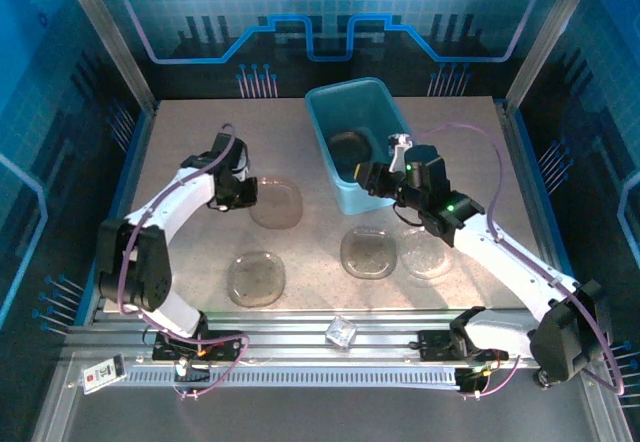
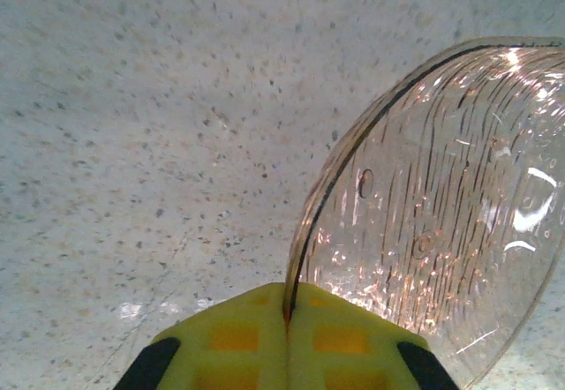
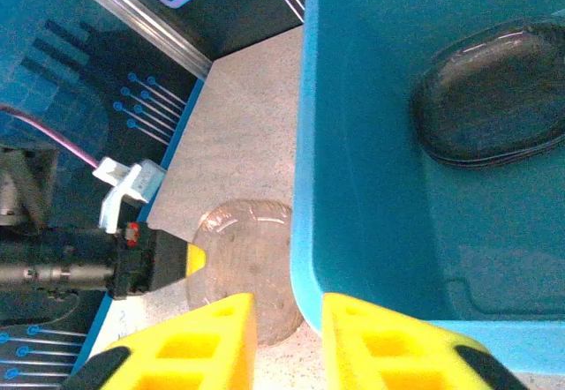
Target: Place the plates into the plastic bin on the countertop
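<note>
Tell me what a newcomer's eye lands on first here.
The teal-blue rectangular plastic bin at the far middle of the countertop stands out, with a dark stack of plates inside it. Left of it, the left gripper has its yellow fingers shut on the rim of a translucent ribbed plate. Three more clear plates lie flat nearer the arms.

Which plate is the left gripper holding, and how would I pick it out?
Start at the teal-blue rectangular plastic bin at the back of the beige speckled countertop. Just left of its near end is a thin translucent rounded-square plate. Unlike the three loose plates nearer the arms, the left gripper pinches its rim.
</note>
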Controlling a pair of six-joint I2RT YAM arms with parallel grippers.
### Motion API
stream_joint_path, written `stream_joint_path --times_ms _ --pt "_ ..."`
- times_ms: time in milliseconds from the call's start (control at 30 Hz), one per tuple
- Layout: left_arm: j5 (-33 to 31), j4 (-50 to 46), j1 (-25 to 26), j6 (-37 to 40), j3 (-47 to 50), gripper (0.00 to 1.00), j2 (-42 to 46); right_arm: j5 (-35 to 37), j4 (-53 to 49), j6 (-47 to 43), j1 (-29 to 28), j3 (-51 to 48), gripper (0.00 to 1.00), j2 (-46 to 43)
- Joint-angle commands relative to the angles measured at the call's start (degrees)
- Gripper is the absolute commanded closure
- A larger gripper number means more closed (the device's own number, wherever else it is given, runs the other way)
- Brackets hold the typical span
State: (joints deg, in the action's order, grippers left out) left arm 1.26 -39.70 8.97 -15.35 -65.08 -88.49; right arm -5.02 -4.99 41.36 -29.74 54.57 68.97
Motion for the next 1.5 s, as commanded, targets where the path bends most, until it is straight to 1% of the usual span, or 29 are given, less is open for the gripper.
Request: stream_joint_path --times_ms 0,167,233,400,667,867,1000,1267,1367,1467 --pt "0.5 -2.0 -1.4 -0.6 -1.0 0.95 4.6 -2.7 -3.3 -2.8 -1.0 3.3 0.68 1.7" --pt "1.9 -2.7 -1.8 0.3 -4.6 0.96 7.9 -5.6 -7.9 -6.3 -1.2 8.1 0.6 4.6" --pt "3.1 -2.8 -1.8 0.5 -6.4 0.96 9.1 -6.3 -10.3 -7.7 -1.2 10.1 0.58 5.4" --pt "5.8 -0.9 -1.1 -0.2 -8.5 0.97 11.7 -5.9 -14.5 -8.4 -1.3 12.9 0.59 5.9" --pt "7.0 0.0 4.3 0.7 -12.5 0.97 12.8 -7.9 -13.6 -7.2 -1.7 13.9 0.6 6.2" --pt "7.8 1.7 8.7 0.6 -13.8 0.97 12.7 -6.7 -13.6 -7.0 -2.4 14.7 0.63 7.5" --pt "8.0 1.8 10.2 0.4 -14.3 0.97 12.1 -5.8 -11.3 -6.0 -2.5 13.6 0.65 7.4" --pt "8.6 1.5 12.8 0.5 -16.4 0.97 11.2 -6.3 -9.6 -5.4 -2.6 13.4 0.68 8.9" --pt "8.7 1.3 13.5 0.7 -17.3 0.96 10.5 -6.0 -9.5 -5.1 -2.7 13.4 0.71 9.3" --pt "8.1 0.5 14.1 1.1 -18.1 0.96 9.9 -5.1 -9.4 -4.6 -2.8 12.9 0.78 9.3"
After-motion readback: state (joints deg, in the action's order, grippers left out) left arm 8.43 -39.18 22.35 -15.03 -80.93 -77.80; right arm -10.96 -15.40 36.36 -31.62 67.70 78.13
